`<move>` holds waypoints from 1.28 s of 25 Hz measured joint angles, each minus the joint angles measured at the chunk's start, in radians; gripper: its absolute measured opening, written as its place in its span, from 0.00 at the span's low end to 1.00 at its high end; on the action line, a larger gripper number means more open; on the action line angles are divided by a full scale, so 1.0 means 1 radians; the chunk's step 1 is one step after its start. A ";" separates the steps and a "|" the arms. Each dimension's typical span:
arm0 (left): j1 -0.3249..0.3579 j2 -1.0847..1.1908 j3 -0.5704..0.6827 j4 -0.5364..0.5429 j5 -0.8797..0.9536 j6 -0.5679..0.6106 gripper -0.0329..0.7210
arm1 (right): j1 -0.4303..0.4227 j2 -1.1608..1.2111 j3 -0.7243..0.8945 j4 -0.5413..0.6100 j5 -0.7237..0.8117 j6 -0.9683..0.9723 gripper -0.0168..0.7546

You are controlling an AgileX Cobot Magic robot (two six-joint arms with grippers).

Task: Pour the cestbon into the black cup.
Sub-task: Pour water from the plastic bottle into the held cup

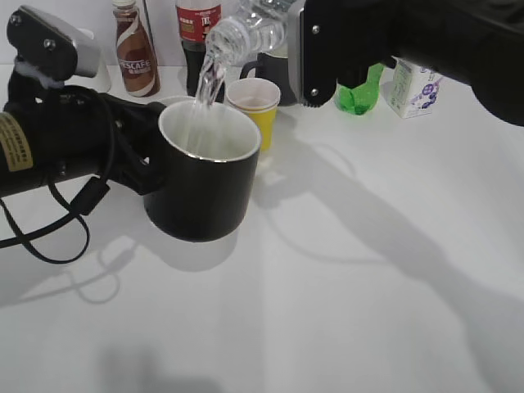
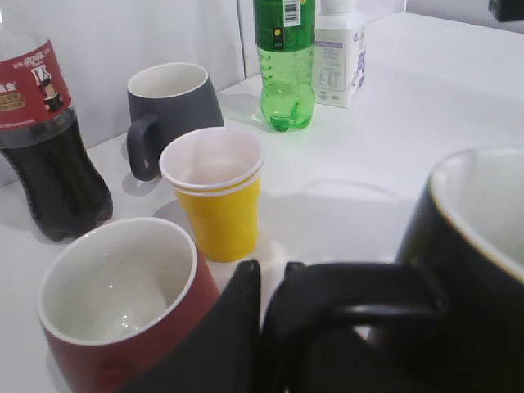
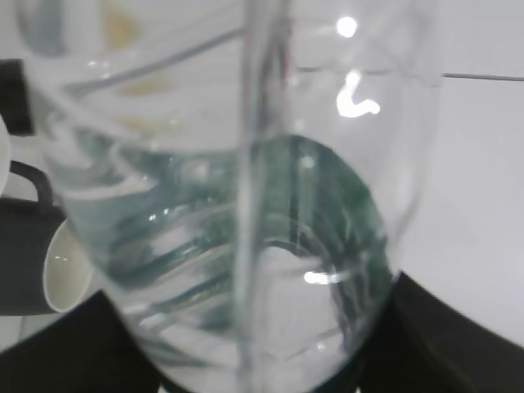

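The black cup (image 1: 205, 184) is a large glossy black mug with a white inside, held off the table and tilted slightly. My left gripper (image 2: 274, 278) is shut on its loop handle (image 2: 360, 295). The cestbon (image 1: 250, 33), a clear ribbed bottle, is tipped mouth-down to the left above the cup, and a stream of water falls from it into the cup. My right gripper (image 1: 323, 49) is shut around the bottle's body; the bottle fills the right wrist view (image 3: 237, 229), hiding the fingertips.
Behind the cup stand stacked yellow and white paper cups (image 1: 254, 102) (image 2: 217, 192), a reddish-brown mug (image 2: 123, 307), a dark-grey mug (image 2: 168, 110), a cola bottle (image 2: 45, 147), a Nescafe bottle (image 1: 135, 53), a green soda bottle (image 2: 285, 65) and a small white carton (image 1: 413, 90).
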 joint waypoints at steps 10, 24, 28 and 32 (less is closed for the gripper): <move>0.000 0.000 0.000 0.002 0.000 0.000 0.11 | 0.000 0.000 0.000 0.009 -0.036 -0.039 0.58; 0.000 0.000 0.004 -0.043 -0.072 0.001 0.11 | 0.000 0.000 0.048 -0.027 0.053 0.280 0.58; 0.000 0.000 0.004 -0.053 -0.084 0.001 0.11 | 0.004 0.000 0.072 -0.118 0.115 0.717 0.58; 0.014 0.000 0.004 -0.082 -0.132 0.004 0.11 | 0.004 -0.008 0.073 -0.136 0.100 1.202 0.58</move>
